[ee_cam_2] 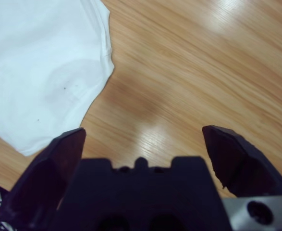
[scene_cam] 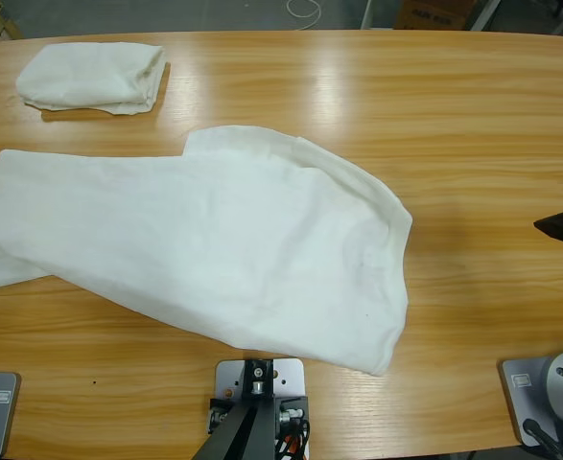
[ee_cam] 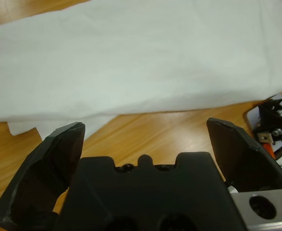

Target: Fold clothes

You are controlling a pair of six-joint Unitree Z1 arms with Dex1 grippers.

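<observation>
We see a white T-shirt [scene_cam: 214, 240] spread loosely across the middle and left of the wooden table [scene_cam: 473, 125], its long axis running from the left edge down toward the lower centre-right, tilted slightly downward to the right. A second shirt, folded [scene_cam: 91, 77], lies in the upper left, well apart from it. Our left gripper [ee_cam: 145, 139] hangs over bare wood just beside the spread shirt's edge, jaws spread and empty. Our right gripper [ee_cam_2: 143, 137] hovers over bare wood to the right of the shirt's corner, jaws likewise spread wide.
</observation>
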